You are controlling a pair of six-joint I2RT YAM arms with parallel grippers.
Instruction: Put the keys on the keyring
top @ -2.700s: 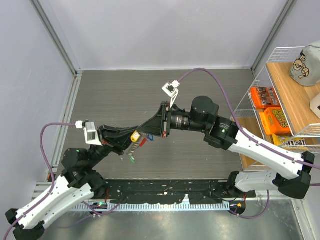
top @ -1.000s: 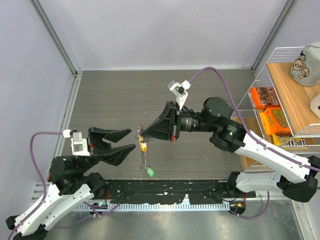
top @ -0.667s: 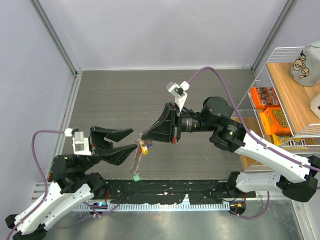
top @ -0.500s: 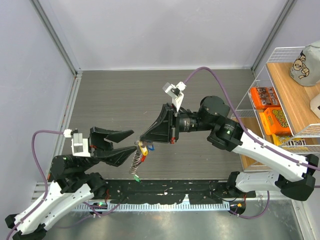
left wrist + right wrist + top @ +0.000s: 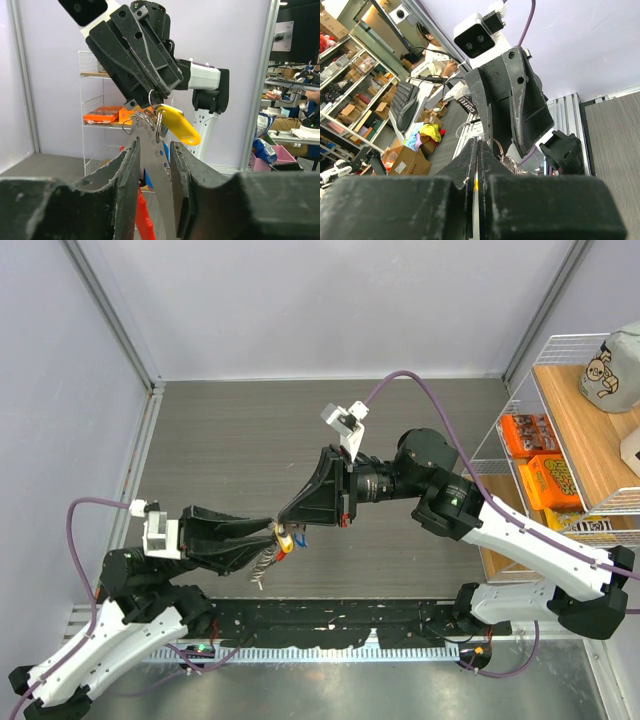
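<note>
My right gripper (image 5: 284, 524) is shut on the keyring (image 5: 159, 119) and holds it in the air above the table. The keys hang bunched from the ring: a yellow tag (image 5: 178, 125), a blue tag (image 5: 301, 536) and a red tag (image 5: 142, 214). The silvery chain (image 5: 264, 565) hangs down from the ring. My left gripper (image 5: 273, 531) has come in from the left. Its fingers (image 5: 125, 165) are closing around the top of the chain (image 5: 156, 165), just under the ring. In the right wrist view my right gripper (image 5: 476, 145) is pressed shut, with thin ring wires (image 5: 496, 146) above its tips.
A wire shelf (image 5: 520, 455) stands at the right with orange boxes (image 5: 548, 480) and a grey plush bag (image 5: 612, 368). A black rail (image 5: 330, 625) runs along the near edge between the arm bases. Grey walls close off the left and the back.
My left gripper opened wide and is now closing around the chain. My right gripper rose slightly. The chain swung and now hangs against the left fingers.
</note>
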